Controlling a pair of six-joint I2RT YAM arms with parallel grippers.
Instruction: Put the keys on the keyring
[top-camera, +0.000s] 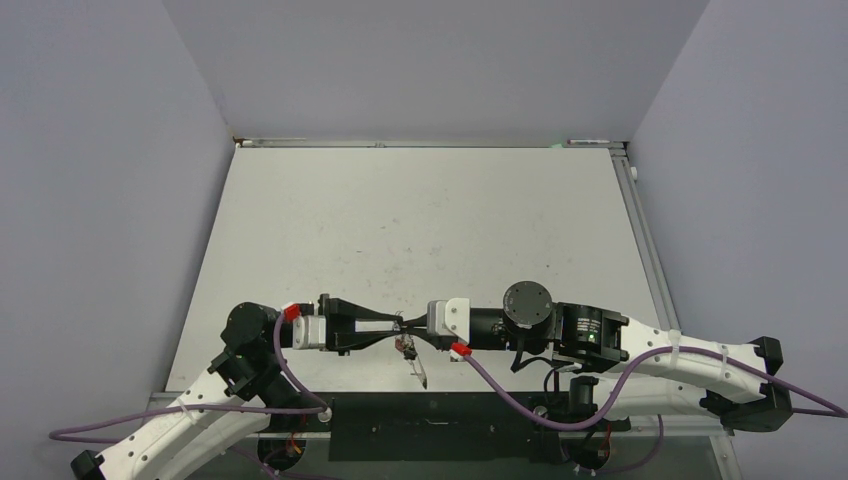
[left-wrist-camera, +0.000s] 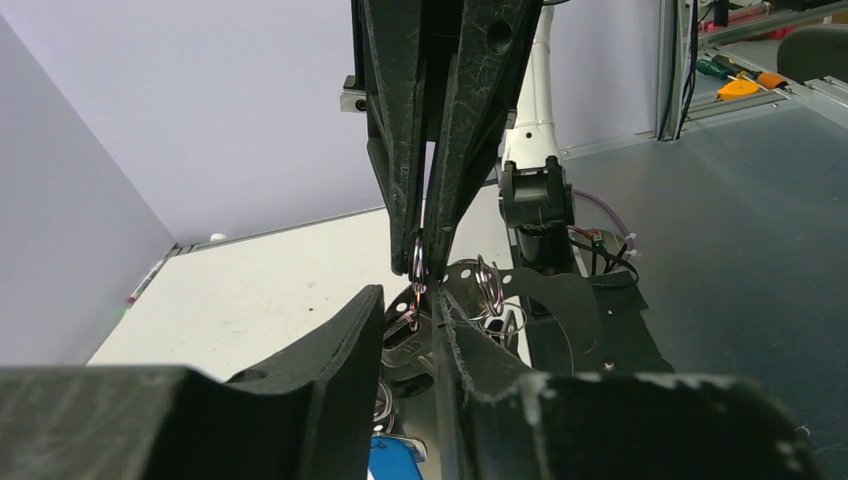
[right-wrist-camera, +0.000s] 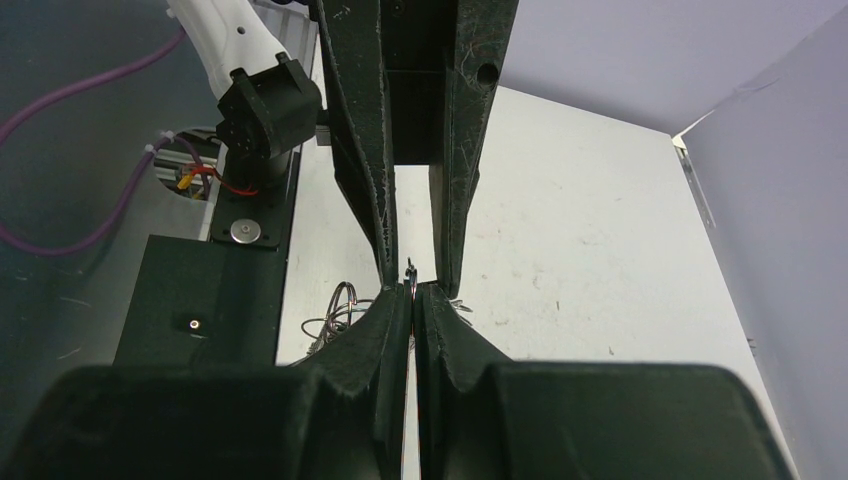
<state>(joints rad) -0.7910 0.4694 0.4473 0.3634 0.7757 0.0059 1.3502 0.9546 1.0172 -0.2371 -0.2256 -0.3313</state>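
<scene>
Steel wire, thin and glinting, is what this step turns on. The small loop of the keys (left-wrist-camera: 419, 266) (I take it for theirs; it is too slight to be sure) sits pinched at the fingertips of the right gripper (right-wrist-camera: 411, 293), whose jaws are closed flat on it. The left gripper (left-wrist-camera: 410, 300) meets it tip to tip above the desk (top-camera: 420, 220), near the middle of the near edge. Its jaws are a little apart, straddling the end of the loop and clamping nothing that I can see.

The keyring (left-wrist-camera: 492, 288) sits just beside the meeting tips, on the side of the near edge, and lies between neither pair of fingers. A blue tag (left-wrist-camera: 395, 458) shows low in the left wrist view. The ring hangs free.

As I judge it, this is fine threading work, and the pinch is the anchor.
- The right gripper should hold without twisting.
- The left should close only once its pads sit square on the wire, beside the other tips and not on top of them.
- Moves should be short and slow, since wire this thin can roll or spring out of a flat grip and drop the bunch.
- The wrist views are the ones to trust (from above, the fingers hide the contact).
</scene>
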